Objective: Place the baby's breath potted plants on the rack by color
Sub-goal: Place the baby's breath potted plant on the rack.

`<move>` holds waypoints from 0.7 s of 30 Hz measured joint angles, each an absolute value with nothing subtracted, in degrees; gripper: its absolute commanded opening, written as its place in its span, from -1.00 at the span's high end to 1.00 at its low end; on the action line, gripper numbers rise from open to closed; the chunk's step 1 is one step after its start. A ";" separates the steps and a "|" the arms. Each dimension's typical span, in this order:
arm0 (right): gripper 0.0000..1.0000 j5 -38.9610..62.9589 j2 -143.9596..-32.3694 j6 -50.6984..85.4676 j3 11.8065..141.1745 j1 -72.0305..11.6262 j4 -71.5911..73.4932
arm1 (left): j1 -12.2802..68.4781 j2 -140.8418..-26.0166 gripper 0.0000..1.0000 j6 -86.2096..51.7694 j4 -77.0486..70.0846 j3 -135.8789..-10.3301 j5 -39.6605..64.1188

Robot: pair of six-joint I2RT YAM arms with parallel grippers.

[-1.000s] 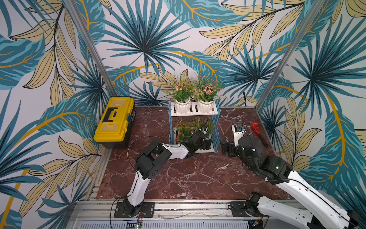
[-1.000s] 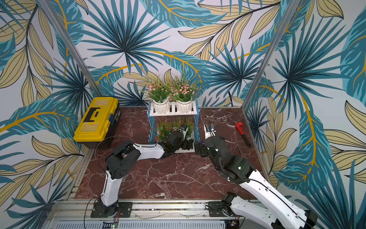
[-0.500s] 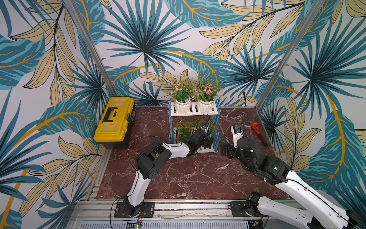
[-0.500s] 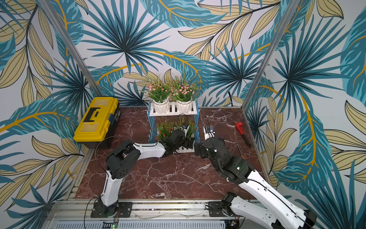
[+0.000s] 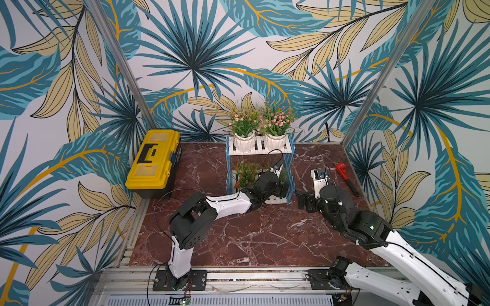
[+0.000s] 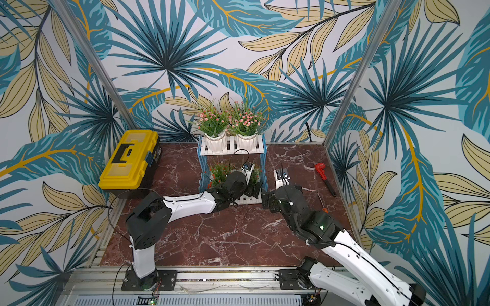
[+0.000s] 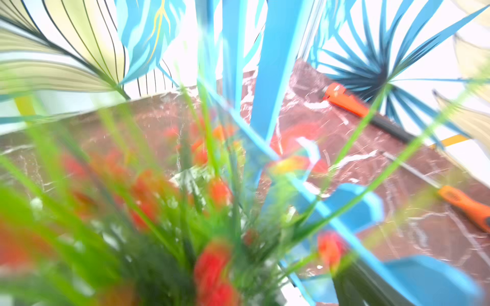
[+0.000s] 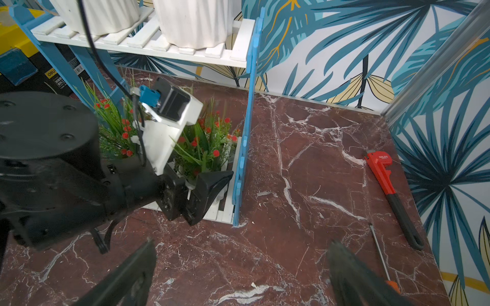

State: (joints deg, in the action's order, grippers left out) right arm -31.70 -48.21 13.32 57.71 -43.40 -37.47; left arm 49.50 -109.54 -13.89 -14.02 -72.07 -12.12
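**Last red plant at the lower shelf, left gripper not yet clear**

The left gripper (image 8: pixel 196 190) reaches into the lower shelf of the rack (image 5: pixel 289 172). Its dark fingers sit low at the white pot of the right-hand red plant (image 8: pixel 204 148). The right wrist view shows a finger on the pot's outer side, but the leaves and the wrist hide the contact, so I cannot tell whether it is gripping the pot or has let go. The left wrist view shows blurred stems and red flowers, with the blue frame, table and tools beyond. The right gripper (image 8: pixel 242 245) is spread wide and empty, low over the table (image 5: pixel 238 238) just outside the rack's right side frame.

The sorting looks nearly done. Both pink plants (image 5: pixel 244 123) (image 5: pixel 277 119) stand side by side on the upper shelf. The other red plant (image 8: pixel 116 127) is on the lower shelf beside the one at the gripper. What seems left is to let go, if that has not happened, and back the arm out.

Space is tight. The pot is close to the blue side frame, the upper shelf hangs overhead, and the wrist cable loops up near its front edge. The open way out is toward the front, over bare table. The toolbox (image 5: pixel 155 161), wrench (image 5: pixel 344 177) and screwdriver (image 8: pixel 379 251) are well apart from that path.
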 measured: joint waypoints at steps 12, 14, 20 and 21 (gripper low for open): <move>-0.99 -31.94 -47.94 13.34 57.60 -43.40 -37.52 | 49.87 -98.24 -0.99 -16.80 -9.47 -64.38 -7.84; -0.99 -31.92 -48.29 13.54 57.67 -43.40 -37.63 | 49.93 -94.76 -0.99 -17.76 -7.86 -62.98 -6.68; -0.99 -32.56 -49.41 14.79 58.08 -43.40 -37.58 | 50.15 -83.66 -0.99 -22.09 -0.73 -57.82 -5.26; -0.99 -32.62 -49.58 14.96 58.08 -43.40 -37.43 | 50.17 -81.84 -0.99 -23.03 1.37 -57.23 -5.69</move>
State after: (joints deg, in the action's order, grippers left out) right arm -32.62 -49.58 14.96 58.08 -43.40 -37.43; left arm 50.17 -81.84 -23.03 1.37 -57.23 -5.69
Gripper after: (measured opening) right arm 0.995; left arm 0.995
